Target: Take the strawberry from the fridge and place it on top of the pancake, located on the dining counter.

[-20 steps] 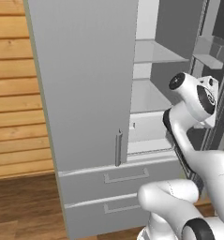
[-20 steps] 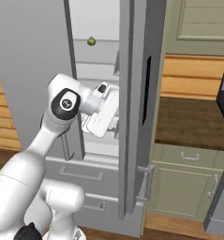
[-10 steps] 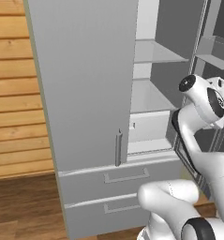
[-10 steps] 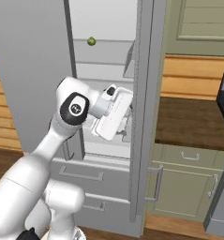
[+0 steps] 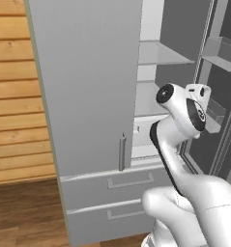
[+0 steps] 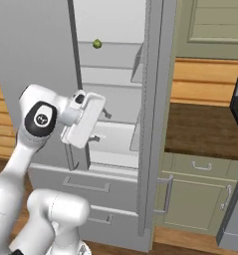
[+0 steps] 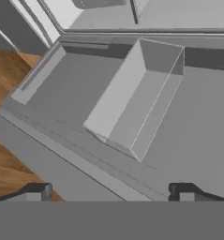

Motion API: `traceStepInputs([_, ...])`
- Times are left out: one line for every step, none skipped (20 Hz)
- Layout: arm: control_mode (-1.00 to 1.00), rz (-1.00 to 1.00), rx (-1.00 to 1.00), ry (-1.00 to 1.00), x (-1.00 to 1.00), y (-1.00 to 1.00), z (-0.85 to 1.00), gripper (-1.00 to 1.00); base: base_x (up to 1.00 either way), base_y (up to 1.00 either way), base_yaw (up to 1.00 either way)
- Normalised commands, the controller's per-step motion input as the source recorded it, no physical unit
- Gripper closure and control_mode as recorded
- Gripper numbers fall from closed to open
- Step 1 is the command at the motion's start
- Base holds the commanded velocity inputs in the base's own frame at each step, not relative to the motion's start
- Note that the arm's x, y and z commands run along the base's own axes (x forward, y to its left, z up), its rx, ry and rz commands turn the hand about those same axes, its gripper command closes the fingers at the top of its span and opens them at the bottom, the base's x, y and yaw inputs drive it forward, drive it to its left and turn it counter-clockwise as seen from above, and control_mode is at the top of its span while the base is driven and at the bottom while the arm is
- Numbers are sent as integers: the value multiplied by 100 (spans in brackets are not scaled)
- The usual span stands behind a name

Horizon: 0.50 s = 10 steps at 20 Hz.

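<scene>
**Arm at the open fridge, claw spread and empty**

Arm (image 5: 177,159) rises from the base and bends forward at the elbow; the wrist sits level with the fridge's (image 5: 88,91) lower shelf zone, in the gap where the right door (image 6: 153,119) stands swung out. In the right base view the hand is turned so the gripper (image 6: 99,125) points toward the inner face of the open right door, just above the white crisper bin (image 6: 115,144). Fingers (image 7: 38,191) stand far apart at the bottom of the hand view, nothing between them.

Hand view looks along the inner face of the open door: a grey door bin (image 7: 137,93), open-topped, lies in the middle of the frame, with wood floor (image 7: 10,70) showing at the left edge.

Left door is closed; its bar handle (image 5: 122,152) hangs just left of the arm. Two drawers (image 5: 112,193) lie below.

Small green fruit (image 6: 97,44) sits on an upper shelf, well above the hand. Strawberry: cannot find it in any view.

To the right of the fridge: olive cabinets (image 6: 200,194) under a dark counter (image 6: 200,129). The open door's edge stands between the hand and that counter. Plank wall (image 5: 15,96) to the left.
</scene>
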Motion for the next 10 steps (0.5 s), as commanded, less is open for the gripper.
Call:
traceStepInputs([-100, -4, 29, -38, 0, 100, -31, -100, 0, 0, 0])
traceStepInputs([-100, -9, 38, -39, 0, 100, -42, -100, 0, 0, 0])
traceStepInputs([-100, -13, 49, -41, 0, 100, -42, -100, 0, 0, 0])
traceStepInputs([-100, -17, 63, -41, 0, 96, -49, -100, 0, 0, 0])
traceStepInputs([-100, -19, 68, -33, 17, 100, -59, -100, 0, 0, 0])
traceStepInputs([-100, -23, 66, -34, 24, 96, -59, -100, 0, 0, 0])
traceStepInputs([-100, -26, 67, -36, 26, 89, -54, -100, 0, 0, 0])
traceStepInputs([-100, -27, 69, -37, 29, 81, -51, -100, 0, 0, 0])
traceStepInputs([-100, -29, 69, -39, 29, 76, -46, -100, 0, 0, 0])
traceStepInputs([-100, -29, 69, -39, 29, 76, -46, -100, 0, 0, 0])
